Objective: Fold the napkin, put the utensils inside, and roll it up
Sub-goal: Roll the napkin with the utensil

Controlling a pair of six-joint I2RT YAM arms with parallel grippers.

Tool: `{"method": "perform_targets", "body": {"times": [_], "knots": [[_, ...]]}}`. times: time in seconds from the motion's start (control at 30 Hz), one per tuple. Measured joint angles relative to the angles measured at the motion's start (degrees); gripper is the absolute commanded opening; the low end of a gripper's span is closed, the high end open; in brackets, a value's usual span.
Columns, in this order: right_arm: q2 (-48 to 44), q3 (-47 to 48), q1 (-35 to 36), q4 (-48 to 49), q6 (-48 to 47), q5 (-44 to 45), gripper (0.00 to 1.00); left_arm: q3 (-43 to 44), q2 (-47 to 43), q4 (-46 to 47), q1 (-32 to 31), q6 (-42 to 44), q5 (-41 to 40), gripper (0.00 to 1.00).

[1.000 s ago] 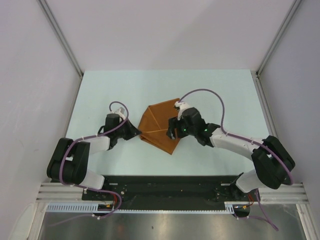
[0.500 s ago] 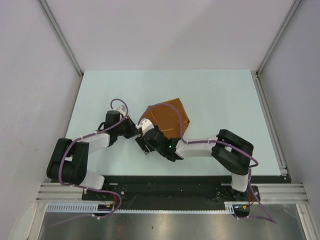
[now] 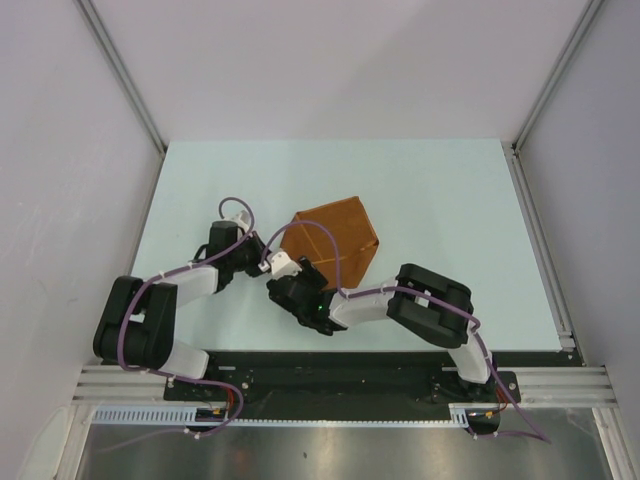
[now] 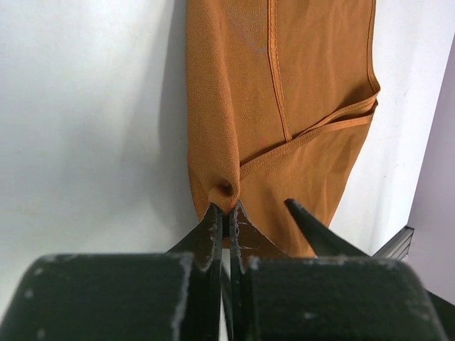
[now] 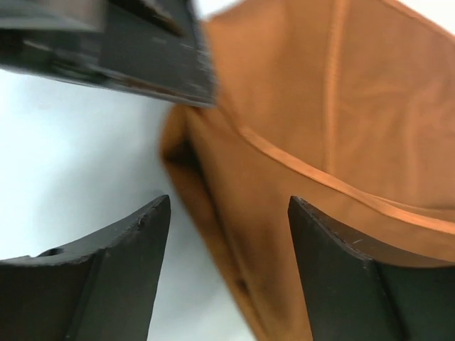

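The rust-brown napkin (image 3: 335,235) lies folded into a compact, squarish shape on the pale table (image 3: 440,180). My left gripper (image 3: 266,267) is shut on the napkin's near-left corner, and the cloth (image 4: 284,85) bunches at its tips (image 4: 226,207). My right gripper (image 3: 284,283) hovers right beside it, open, with the napkin's left edge (image 5: 234,213) between its fingers (image 5: 146,238) but not pinched. One right finger (image 4: 313,227) shows in the left wrist view. The left gripper's body (image 5: 142,50) shows in the right wrist view. The utensils are out of view.
Grey walls and metal frame posts (image 3: 120,70) enclose the table on three sides. The arm bases sit on a black rail (image 3: 330,375) at the near edge. The right arm's elbow (image 3: 430,300) is folded low, in front of the napkin.
The right arm has swung from the napkin's right side across to its near-left corner, beside the left gripper. The napkin has kept much the same folded shape.
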Motion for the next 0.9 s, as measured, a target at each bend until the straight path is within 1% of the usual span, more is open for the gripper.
{"method": "perform_targets", "body": {"times": [0.1, 0.2, 0.23, 0.3, 0.33, 0.4, 0.43, 0.47, 0.5, 0.57, 0.6, 0.67, 0.7, 0.77, 0.8, 0.9], "knots": [[0.11, 0.0, 0.0, -0.92, -0.57, 3.19, 0.66, 0.0, 0.0, -0.02, 0.61, 0.0, 0.31, 0.0], [0.11, -0.46, -0.04, -1.14, -0.9, 4.72, 0.58, 0.0, 0.0, -0.02, 0.9, 0.0, 0.68, 0.0], [0.11, -0.9, -0.02, -0.94, -0.96, 4.9, 0.52, 0.0, 0.0, -0.02, 0.9, 0.0, 0.79, 0.0], [0.02, -1.79, -0.02, -0.13, -1.14, 5.01, 0.42, 0.0, 0.0, 0.0, 0.9, 0.0, 0.96, 0.0], [0.0, -2.21, 0.0, 0.44, -1.44, 5.16, 0.31, 0.0, 0.0, 0.0, 0.92, 0.0, 0.96, 0.0], [-0.02, -2.89, 0.11, 1.14, -2.12, 4.35, 0.24, 0.0, 0.0, 0.02, 0.94, -0.02, 0.98, 0.0], [-0.02, -3.28, 0.11, 1.64, -2.4, 3.78, 0.17, 0.0, 0.0, 0.02, 0.94, -0.02, 0.98, 0.0], [-0.04, -3.58, 0.13, 2.19, -2.73, 3.15, 0.15, 0.0, 0.0, 0.04, 0.94, -0.02, 0.98, 0.0], [-0.11, -3.72, 0.11, 2.45, -3.21, 2.69, 0.09, 0.0, 0.0, 0.04, 0.94, -0.02, 0.98, 0.09], [-0.24, -3.82, 0.09, 2.69, -4.57, 0.37, 0.04, 0.0, 0.0, 0.07, 0.94, -0.02, 0.96, 0.26], [-0.42, -3.82, -0.04, 2.69, -5.35, -0.81, 0.0, 0.0, 0.0, 0.07, 0.96, -0.02, 0.96, 0.42], [-1.05, -3.82, -0.46, 2.14, -6.47, -3.89, 0.0, 0.0, -0.2, 0.04, 1.05, 0.0, 0.9, 0.56], [-1.51, -3.82, -0.76, 1.55, -6.69, -5.6, 0.0, -0.02, -0.35, 0.04, 1.16, 0.22, 0.96, 0.65], [-2.38, -3.48, -1.44, -0.35, -6.8, -9.4, 0.0, -0.11, -1.11, -0.2, 1.66, 0.07, 0.72, 0.71], [-2.73, -3.02, -1.95, -1.73, -6.71, -11.26, 0.0, -0.24, -1.75, -0.37, 2.1, 0.04, 0.68, 0.77], [-3.26, -0.87, -3.78, -6.27, -5.99, -17.18, 0.0, -1.25, -4.96, -1.09, 3.72, 0.15, -1.05, 0.82]]}}
